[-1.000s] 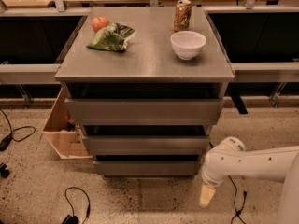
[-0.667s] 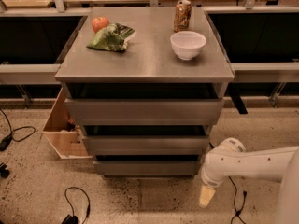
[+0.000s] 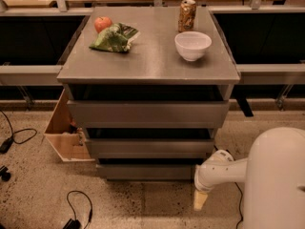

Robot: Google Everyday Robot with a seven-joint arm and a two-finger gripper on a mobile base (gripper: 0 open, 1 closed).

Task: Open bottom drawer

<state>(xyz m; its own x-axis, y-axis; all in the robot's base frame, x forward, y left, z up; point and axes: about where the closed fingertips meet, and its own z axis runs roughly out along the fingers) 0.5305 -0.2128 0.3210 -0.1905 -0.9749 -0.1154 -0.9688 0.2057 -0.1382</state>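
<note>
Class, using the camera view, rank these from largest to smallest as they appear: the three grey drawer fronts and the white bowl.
1. top drawer front
2. middle drawer front
3. bottom drawer front
4. white bowl
The gripper hangs low beside the bottom drawer front's right end, near the floor.

Claw [image 3: 200,200] low right of the bottom drawer [image 3: 145,171], its inside hidden; arm [image 3: 279,175] cropped at right edge.
</note>
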